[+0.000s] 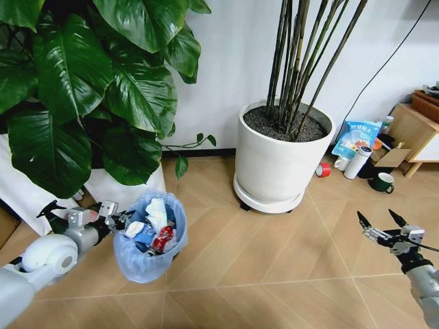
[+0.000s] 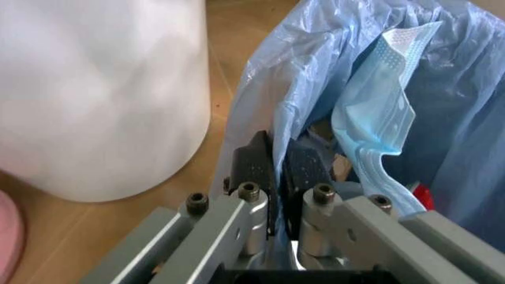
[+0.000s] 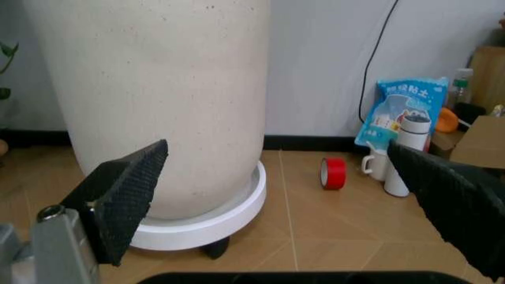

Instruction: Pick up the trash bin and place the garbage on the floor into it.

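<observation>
One tool, the left tool [image 2: 272, 168], pinches the bin [image 1: 147, 243] rim beside the pot [image 1: 278, 161]. Thin bag could slip and spill garbage [image 1: 156, 226]. Right tool [image 1: 383, 226] is open.

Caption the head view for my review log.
Left gripper holds the filled bin by its rim; right gripper open.

Bright, even indoor light fills the room, with soft shadows under the white plant pot [image 1: 280, 154] and the trash bin [image 1: 150, 236] on the wooden floor [image 1: 274, 274]. Glossy leaves [image 1: 75, 82] catch pale glare. In the left wrist view the white pot is blurred; the right claw's pads [image 3: 126, 192] loom slightly soft.
</observation>
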`<state>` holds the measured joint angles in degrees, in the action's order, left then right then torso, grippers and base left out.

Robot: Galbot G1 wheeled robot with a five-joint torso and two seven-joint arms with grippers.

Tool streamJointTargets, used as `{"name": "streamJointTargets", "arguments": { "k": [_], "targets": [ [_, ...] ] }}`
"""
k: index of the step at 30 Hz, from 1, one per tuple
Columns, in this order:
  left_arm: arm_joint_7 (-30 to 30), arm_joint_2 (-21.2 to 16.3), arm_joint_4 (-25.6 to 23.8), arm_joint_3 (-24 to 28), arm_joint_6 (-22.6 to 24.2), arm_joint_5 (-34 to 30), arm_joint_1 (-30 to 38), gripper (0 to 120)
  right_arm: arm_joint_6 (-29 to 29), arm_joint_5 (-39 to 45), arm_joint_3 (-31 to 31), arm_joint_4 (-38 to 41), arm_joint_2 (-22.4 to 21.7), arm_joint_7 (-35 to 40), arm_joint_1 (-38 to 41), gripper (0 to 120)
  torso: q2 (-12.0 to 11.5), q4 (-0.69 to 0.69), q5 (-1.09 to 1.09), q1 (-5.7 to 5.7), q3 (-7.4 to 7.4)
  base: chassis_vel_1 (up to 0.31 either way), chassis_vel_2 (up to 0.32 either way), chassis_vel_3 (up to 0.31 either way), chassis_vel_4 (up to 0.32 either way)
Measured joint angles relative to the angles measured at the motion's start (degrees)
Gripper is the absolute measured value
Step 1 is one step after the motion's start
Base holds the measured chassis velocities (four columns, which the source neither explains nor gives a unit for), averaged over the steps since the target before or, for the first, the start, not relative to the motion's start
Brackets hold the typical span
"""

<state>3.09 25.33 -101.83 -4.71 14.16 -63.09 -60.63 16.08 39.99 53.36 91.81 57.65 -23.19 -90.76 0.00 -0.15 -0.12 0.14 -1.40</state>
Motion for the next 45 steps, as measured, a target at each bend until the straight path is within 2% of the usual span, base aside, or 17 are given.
{"name": "streamJointTargets", "arguments": {
  "k": [10, 17, 29, 45],
  "targets": [
    [-0.1, 1.1, 0.7, 0.1, 0.1, 0.4, 0.2, 0, 0.5, -0.2, -0.3, -0.9, 0.6, -0.4, 0.5, 100, 0.0, 0.0, 0.01, 0.0, 0.0, 0.0, 0.0, 0.0, 0.0],
    [-0.1, 0.4, 0.3, -1.7, 0.1, 1.5, -2.6, 0, 0.5, -0.4, -0.2, -0.2, 1.2, -0.4, 0.6, 100, 0.0, 0.0, 0.0, 0.0, 0.0, 0.0, 0.0, 0.0, 0.0],
    [-0.1, -0.6, -2.0, -11.1, -0.1, 3.0, -12.7, 0, 0.4, -1.2, 0.9, 2.0, 3.2, -0.9, -0.7, 100, 0.0, 0.0, 0.0, 0.0, 0.0, 0.024, -0.034, -0.028, 0.027],
    [-0.3, -1.0, -3.6, -19.0, -0.2, 3.7, -21.2, 0, 0.5, -1.5, 0.8, 2.9, 3.5, -1.6, -1.0, 100, 0.0, 0.0, 0.01, 0.0, 0.0, 0.067, -0.055, -0.062, 0.06]
  ]
}}
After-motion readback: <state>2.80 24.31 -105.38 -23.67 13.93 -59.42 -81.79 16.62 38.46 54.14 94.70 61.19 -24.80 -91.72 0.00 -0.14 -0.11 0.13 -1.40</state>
